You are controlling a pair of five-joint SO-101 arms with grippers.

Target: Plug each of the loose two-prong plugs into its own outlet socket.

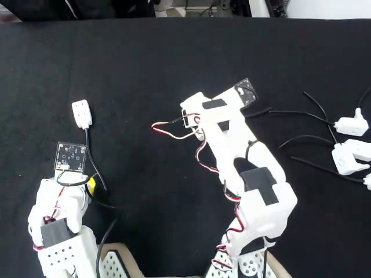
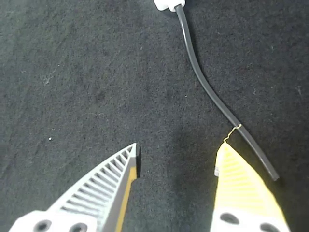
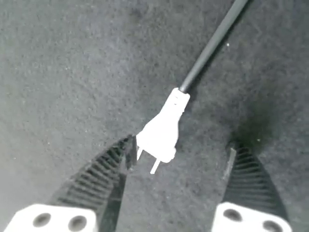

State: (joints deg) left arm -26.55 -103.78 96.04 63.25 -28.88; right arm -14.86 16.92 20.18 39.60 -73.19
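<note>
Nothing looks plugged in yet. Your right pincer (image 3: 181, 146) stands apart around a white plug (image 3: 161, 133) lying on the counter (image 1: 145, 69), well apart from the outlet sockets (image 1: 351, 156). Your left pincer (image 2: 179, 146), also apart, holds nothing, and an outlet socket (image 1: 82, 113) lies ahead of it.

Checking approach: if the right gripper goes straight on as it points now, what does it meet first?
Probably the white two-prong plug, lying just ahead of the open right gripper, prongs toward it; depth is unclear.
</note>
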